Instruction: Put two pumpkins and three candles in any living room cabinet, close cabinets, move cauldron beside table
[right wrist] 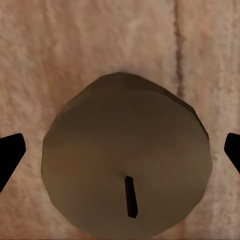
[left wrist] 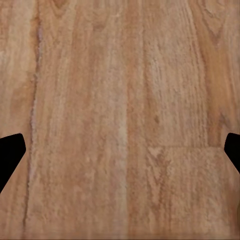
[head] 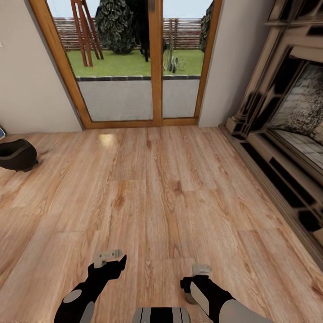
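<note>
A squat candle [right wrist: 125,155] with a short dark wick stands on the wooden floor, seen from straight above in the right wrist view. My right gripper [head: 190,287] hangs over it, open; its two dark fingertips [right wrist: 10,152] sit wide on either side, clear of the candle's rim. My left gripper [head: 117,262] is open above bare floor planks, with nothing between its fingers [left wrist: 10,155]. A small round black pot, the cauldron [head: 17,154], sits on the floor at the far left near the wall. Pumpkins, cabinet and table are out of view.
Glass doors in a wooden frame [head: 154,67] close off the far wall, with a garden beyond. A large stone fireplace [head: 287,134] with a raised hearth runs along the right side. Open wooden floor [head: 148,188] lies between me and the doors.
</note>
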Motion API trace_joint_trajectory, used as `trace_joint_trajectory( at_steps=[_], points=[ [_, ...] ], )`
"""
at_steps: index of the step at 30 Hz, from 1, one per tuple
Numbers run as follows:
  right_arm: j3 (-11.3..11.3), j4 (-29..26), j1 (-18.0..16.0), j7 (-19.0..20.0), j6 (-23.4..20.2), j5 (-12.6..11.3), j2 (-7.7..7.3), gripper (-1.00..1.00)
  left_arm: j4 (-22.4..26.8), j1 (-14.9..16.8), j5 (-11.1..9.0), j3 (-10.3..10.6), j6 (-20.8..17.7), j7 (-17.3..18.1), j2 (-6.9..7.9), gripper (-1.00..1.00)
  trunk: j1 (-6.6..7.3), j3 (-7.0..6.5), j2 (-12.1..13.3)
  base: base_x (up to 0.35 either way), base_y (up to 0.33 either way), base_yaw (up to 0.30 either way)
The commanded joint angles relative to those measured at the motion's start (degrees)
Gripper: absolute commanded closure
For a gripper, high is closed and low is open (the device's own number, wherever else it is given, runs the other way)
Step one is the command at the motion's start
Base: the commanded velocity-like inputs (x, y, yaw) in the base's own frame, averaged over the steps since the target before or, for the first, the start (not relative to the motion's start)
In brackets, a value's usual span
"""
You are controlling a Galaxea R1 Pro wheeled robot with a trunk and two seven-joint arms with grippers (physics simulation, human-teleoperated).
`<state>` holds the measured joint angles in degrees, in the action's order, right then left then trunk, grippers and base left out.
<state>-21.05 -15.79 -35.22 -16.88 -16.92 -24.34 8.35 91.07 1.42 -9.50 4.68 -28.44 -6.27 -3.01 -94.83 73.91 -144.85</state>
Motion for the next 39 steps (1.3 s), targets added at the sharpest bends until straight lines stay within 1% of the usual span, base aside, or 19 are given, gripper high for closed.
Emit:
trace_joint_trajectory(
  at_steps=[1,9,13,21,26,39],
  points=[
    [-0.49,-0.12,-0.02,-0.41,-0.31,-0.44,-0.02,-1.00,0.12,-0.02,-0.61,0.07,-0.24,-0.47,0.00,-1.00,-0.01,0.27,-0.03,0.000,0.000,0.000],
    [-0.51,-0.12,-0.02,-0.37,-0.24,-0.44,-0.06,-1.00,0.16,-0.10,-0.61,0.15,-0.14,-0.42,-0.03,-1.00,-0.01,0.27,-0.03,0.000,0.000,0.000],
    [-0.55,-0.12,-0.02,-0.35,-0.22,-0.44,-0.05,-1.00,0.17,-0.10,-0.61,0.16,-0.13,-0.43,-0.02,-1.00,-0.12,1.16,-0.09,0.000,0.000,0.000],
    [-0.57,-0.12,-0.10,-0.35,-0.22,-0.44,-0.08,-1.00,0.17,-0.10,-0.61,0.16,-0.07,-0.42,-0.03,-1.00,-0.12,1.16,-0.09,0.000,0.000,0.000],
    [-0.57,-0.12,-0.11,-0.35,-0.22,-0.44,-0.09,-1.00,0.16,-0.10,-0.61,0.16,-0.04,-0.46,-0.02,-1.00,-0.24,2.27,-0.15,0.000,0.000,0.000],
    [-0.57,-0.12,-0.11,-0.35,-0.22,-0.44,-0.09,-1.00,0.16,-0.10,-0.61,0.16,-0.04,-0.47,-0.05,-1.00,-0.24,2.27,-0.15,0.000,0.000,0.000]
  ],
)
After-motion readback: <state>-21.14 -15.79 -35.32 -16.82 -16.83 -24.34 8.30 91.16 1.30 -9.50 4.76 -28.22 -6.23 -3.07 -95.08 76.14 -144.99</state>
